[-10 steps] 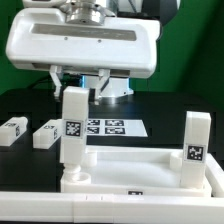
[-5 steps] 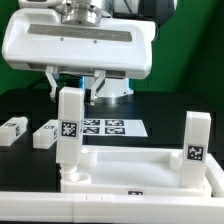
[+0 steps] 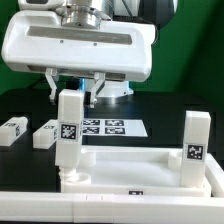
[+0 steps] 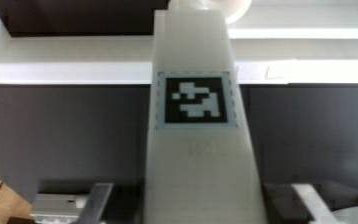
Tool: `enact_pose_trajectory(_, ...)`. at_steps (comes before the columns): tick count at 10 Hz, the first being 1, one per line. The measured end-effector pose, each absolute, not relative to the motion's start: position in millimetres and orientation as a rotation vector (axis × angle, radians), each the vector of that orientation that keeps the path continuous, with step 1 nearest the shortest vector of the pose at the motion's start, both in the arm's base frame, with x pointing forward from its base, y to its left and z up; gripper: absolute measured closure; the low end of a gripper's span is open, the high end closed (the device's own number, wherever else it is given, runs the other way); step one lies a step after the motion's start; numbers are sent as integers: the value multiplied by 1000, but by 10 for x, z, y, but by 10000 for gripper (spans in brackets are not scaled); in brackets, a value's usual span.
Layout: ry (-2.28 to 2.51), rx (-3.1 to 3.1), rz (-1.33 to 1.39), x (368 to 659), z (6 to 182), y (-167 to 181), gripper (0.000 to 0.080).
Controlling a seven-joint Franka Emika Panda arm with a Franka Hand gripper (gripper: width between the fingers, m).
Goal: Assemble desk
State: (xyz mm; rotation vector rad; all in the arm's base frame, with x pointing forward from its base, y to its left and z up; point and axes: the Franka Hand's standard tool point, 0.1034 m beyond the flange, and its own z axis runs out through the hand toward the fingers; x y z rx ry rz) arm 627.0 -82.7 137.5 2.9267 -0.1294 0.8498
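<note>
The black desk carries everything. Above it, filling the upper part of the exterior view, hangs the broad white body of the robot arm.

The white rimmed tabletop lies flat along the near edge of the desk, hollow side up. Behind it, towards the middle of the desk, lies the marker board, flat and partly hidden by the parts in front.

Four white legs come next, each bearing a black-and-white tag. The upright leg stands in the tabletop's corner on the exterior view's right. The tilted leg has its foot at the round socket in the tabletop's corner on the exterior view's left. It leans with its top slightly towards the exterior view's right. In the wrist view this leg runs straight up the middle, tag facing the camera.

Two loose legs lie on their sides near the desk's edge on the exterior view's left. One is outermost, and the other lies between it and the marker board.

The pincer reaches down over the tilted leg's upper end and is closed on it. The grey fingers flank the leg on both sides.
</note>
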Motion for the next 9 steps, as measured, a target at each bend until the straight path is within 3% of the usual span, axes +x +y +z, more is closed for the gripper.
enact_pose_trajectory(9,-109,2937,852,6268,1371,-710,509)
